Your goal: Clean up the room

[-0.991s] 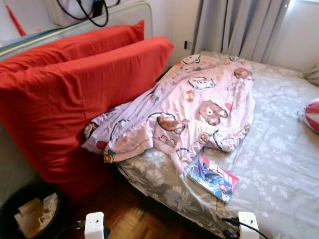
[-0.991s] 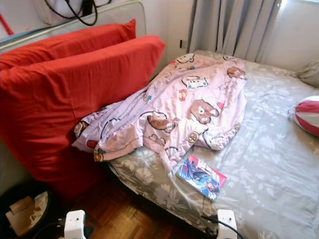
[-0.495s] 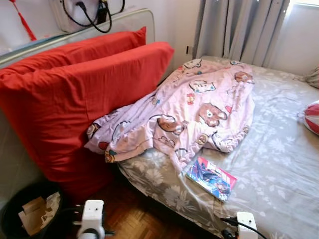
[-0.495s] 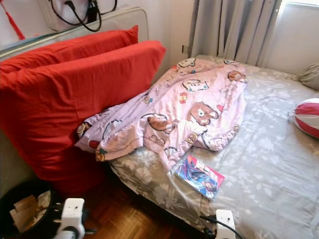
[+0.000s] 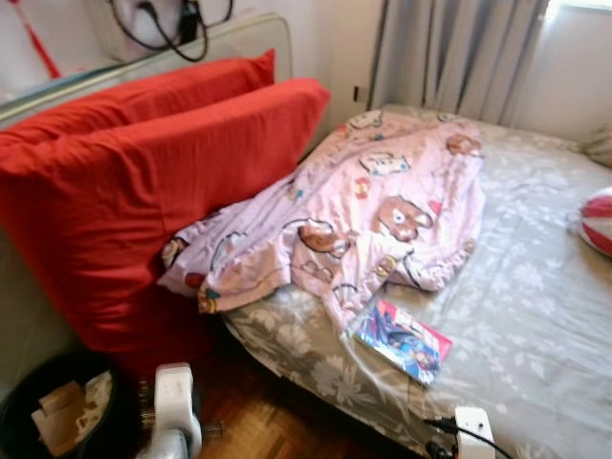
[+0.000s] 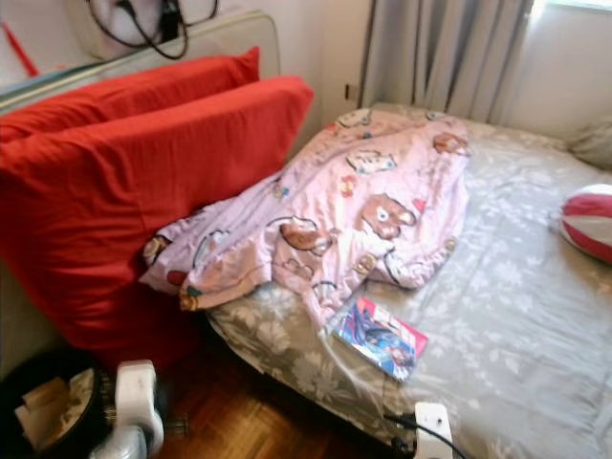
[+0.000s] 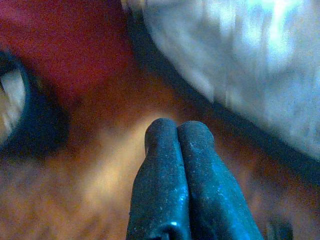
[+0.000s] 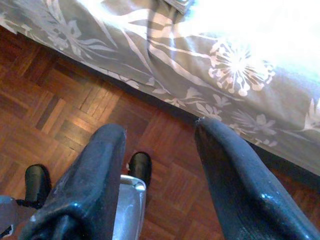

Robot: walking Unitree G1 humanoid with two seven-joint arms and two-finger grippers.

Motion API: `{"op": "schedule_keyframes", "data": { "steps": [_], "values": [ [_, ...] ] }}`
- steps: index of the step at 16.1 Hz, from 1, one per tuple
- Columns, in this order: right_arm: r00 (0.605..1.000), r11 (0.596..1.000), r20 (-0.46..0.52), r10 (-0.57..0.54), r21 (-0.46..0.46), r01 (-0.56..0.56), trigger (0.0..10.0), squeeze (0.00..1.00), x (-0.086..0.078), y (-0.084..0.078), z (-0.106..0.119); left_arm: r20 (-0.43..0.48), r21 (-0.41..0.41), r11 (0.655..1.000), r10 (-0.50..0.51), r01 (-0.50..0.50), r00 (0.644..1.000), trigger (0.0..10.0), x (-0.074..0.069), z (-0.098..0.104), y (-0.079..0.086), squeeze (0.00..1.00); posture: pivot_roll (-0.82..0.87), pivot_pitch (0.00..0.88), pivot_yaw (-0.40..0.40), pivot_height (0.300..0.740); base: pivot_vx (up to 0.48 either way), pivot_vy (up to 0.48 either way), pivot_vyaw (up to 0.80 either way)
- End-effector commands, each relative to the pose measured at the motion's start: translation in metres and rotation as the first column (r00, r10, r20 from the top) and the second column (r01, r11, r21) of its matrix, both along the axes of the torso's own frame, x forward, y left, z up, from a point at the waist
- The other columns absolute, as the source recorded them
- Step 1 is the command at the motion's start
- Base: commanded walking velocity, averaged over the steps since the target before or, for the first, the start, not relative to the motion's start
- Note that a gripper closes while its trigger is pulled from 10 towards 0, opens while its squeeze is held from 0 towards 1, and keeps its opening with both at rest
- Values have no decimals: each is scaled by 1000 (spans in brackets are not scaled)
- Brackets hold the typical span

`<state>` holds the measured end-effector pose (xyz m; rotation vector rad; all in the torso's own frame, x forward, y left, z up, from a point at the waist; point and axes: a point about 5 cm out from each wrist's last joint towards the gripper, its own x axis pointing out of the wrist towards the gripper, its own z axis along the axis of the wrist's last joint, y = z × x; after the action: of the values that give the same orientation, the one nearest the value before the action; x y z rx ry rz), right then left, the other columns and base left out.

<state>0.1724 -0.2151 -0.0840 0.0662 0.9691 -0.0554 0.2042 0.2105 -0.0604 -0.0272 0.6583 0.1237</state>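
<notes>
Red pillows (image 5: pixel 143 182) against headboard; pink blanket (image 5: pixel 382 210) rumpled on bed (image 5: pixel 535 316), book (image 5: pixel 404 340) near its edge. Step, as judged: approach; next, reach for the book. Left gripper (image 7: pixel 175 132) pressed together, low over floor (image 8: pixel 60 110); right gripper (image 8: pixel 160 135) spread, low beside the bed.

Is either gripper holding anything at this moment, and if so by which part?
Nothing is held. The left gripper is shut on nothing above the wooden floor; the right gripper is open beside the bed's edge.
</notes>
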Motion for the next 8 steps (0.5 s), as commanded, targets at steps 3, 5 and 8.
{"op": "schedule_keyframes", "data": {
  "steps": [3,5,8],
  "values": [
    [1000,1000,9,-2,5,2,10000,0,1,2,0,-165,-5,1000,11,-12,986,10000,-37,-21,5,0,55,0,20,740,0,0,0],
    [1000,1000,7,1,5,-1,10000,0,1,2,0,-186,-5,1000,18,-20,982,10000,-43,-24,6,0,57,0,20,740,0,0,0],
    [1000,1000,6,1,4,-1,10000,0,0,1,0,-203,-7,1000,25,-27,979,10000,-47,-26,6,0,56,0,19,740,0,0,0]
  ]
}}
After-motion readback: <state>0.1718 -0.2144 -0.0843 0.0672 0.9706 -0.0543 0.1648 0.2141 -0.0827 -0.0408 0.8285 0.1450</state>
